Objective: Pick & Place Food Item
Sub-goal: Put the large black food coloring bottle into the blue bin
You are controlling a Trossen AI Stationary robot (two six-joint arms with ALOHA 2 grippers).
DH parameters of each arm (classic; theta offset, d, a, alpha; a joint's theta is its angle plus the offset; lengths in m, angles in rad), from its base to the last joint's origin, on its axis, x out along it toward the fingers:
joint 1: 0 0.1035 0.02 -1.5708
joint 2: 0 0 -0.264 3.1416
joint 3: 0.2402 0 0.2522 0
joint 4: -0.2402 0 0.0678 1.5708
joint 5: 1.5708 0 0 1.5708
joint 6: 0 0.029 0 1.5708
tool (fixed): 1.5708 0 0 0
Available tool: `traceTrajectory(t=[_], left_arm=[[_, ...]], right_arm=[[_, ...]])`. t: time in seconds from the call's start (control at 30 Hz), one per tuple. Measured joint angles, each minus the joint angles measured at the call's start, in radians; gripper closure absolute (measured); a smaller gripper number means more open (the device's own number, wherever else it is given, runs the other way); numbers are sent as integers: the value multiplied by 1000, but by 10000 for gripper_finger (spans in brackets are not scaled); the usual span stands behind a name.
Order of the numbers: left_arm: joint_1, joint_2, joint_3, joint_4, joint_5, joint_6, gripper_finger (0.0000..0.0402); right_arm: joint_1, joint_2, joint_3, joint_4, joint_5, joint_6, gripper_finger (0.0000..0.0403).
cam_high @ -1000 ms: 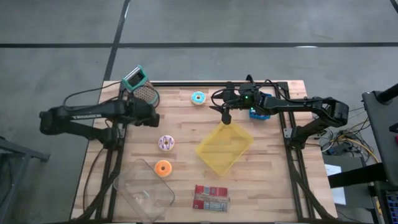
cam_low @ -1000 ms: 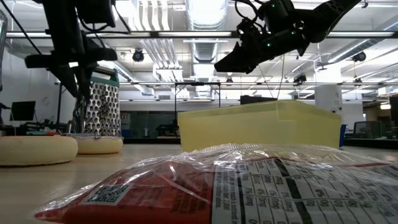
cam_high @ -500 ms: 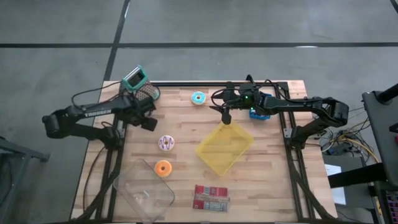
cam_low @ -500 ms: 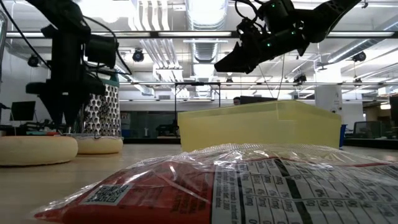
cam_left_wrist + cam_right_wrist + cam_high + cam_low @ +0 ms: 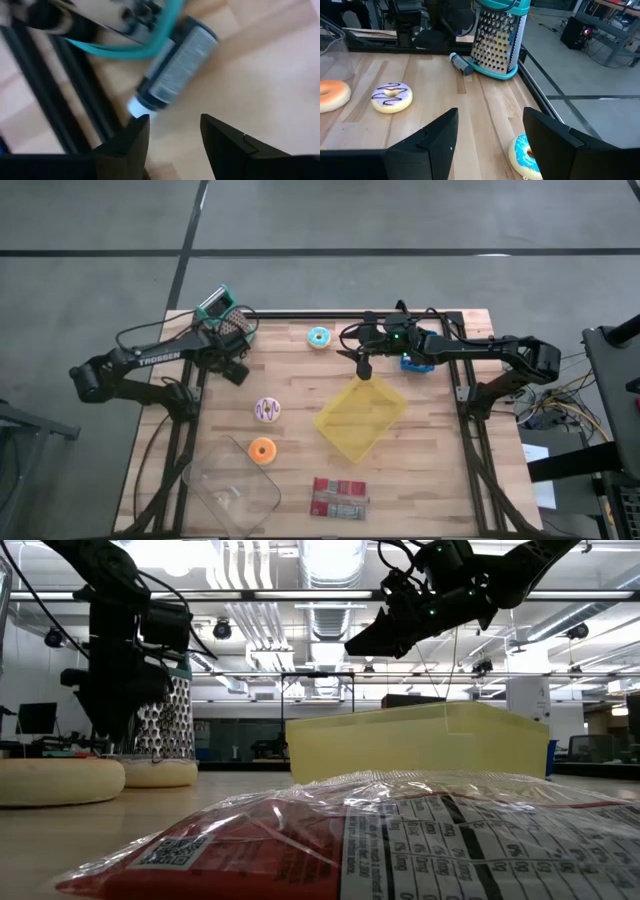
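At the far left corner of the wooden table [image 5: 440,460]: left gripper [image 5: 238,370] low beside the teal-framed box grater [image 5: 225,318], fingers [image 5: 127,145] spread with bare tabletop between them, pinching nothing; a small dark bottle [image 5: 172,67] with a pale label lying on its side just ahead of those fingers, close against the grater's teal base. Near the middle of the far edge: right gripper [image 5: 363,368] raised above the table, just beyond the far corner of the yellow tray [image 5: 360,418], fingers [image 5: 437,137] parted and empty. Close to that gripper, toward the far edge: blue-iced donut [image 5: 318,337] flat on the wood. Toward the middle, left of the tray: white donut with purple drizzle [image 5: 267,410]; nearer the front, an orange donut [image 5: 261,450] just beside a clear plastic container [image 5: 230,490]. At the front edge: red snack packet [image 5: 339,498] lying flat, well apart from both grippers. From table height: left arm hanging down in front of the grater, two donuts beside it, tray empty as far as can be seen.
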Motion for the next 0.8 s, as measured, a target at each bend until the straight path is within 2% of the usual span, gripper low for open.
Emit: traceTrajectory(t=[0.1,0.23,0.8], left_arm=[[1,6,0,11,-43,29,220],[1,27,0,15,-46,87,220],[19,252,0,84,-69,119,222]], right_arm=[[0,0,0,0,0,0,181],[0,0,0,0,0,0,181],[0,0,0,0,0,0,181]])
